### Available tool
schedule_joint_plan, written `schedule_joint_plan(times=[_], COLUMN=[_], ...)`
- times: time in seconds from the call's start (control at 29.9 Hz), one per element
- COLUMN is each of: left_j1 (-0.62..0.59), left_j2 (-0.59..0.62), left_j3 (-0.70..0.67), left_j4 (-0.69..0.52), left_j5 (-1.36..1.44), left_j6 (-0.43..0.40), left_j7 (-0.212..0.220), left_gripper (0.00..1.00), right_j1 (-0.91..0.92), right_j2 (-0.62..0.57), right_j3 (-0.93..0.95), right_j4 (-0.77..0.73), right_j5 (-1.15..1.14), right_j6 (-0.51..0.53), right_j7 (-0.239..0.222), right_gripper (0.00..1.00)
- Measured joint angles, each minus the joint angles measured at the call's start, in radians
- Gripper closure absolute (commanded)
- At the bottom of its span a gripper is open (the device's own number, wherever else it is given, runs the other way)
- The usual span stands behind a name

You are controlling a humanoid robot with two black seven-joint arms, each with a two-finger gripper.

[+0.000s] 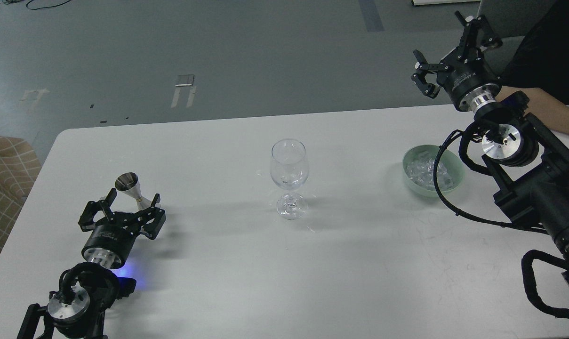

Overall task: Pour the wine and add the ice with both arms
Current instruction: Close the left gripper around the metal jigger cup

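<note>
A clear stemmed wine glass (289, 176) stands upright at the table's middle. A steel jigger (132, 189) stands at the left. My left gripper (130, 203) is open, its fingers on either side of the jigger's lower half, not closed on it. The ice (423, 170) lies as several clear cubes in a pale green bowl (455, 177) at the right, partly hidden by my arm's cable. My right gripper (446, 40) is open and empty, raised above the table's far right edge, beyond the bowl.
The white table (246, 273) carries only these things. A person's forearm (548, 110) rests on the table at the far right, behind my right arm. A checked sofa (2, 174) stands off the table's left edge.
</note>
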Motion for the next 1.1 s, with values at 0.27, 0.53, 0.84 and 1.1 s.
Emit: schedule_joint_plan(times=[0.27,0.53,0.84,1.1], left_j1=[-0.037,-0.066,-0.07,-0.088], left_j2=[0.0,0.0,0.0,0.0], left_j3=[-0.001,0.002,0.013,0.019], left_j4=[0.046,0.05,0.05,0.066], left_j5=[0.045,0.049,0.053,0.067], left_j6=[0.003,0.03,0.048,0.044], left_j7=[-0.02,-0.032,-0.037,-0.036], left_gripper=[0.05,0.29,0.33,0.35], right_j1=[0.0,-0.002,-0.002,-0.002], right_j2=[0.003,0.003,0.002,0.002], right_j3=[0.0,0.0,0.0,0.0], right_j4=[0.0,0.0,0.0,0.0], right_j5=[0.0,0.0,0.0,0.0], right_j6=[0.0,0.0,-0.001,-0.001], right_j7=[0.0,0.0,0.0,0.0], right_gripper=[0.0,0.0,0.0,0.0])
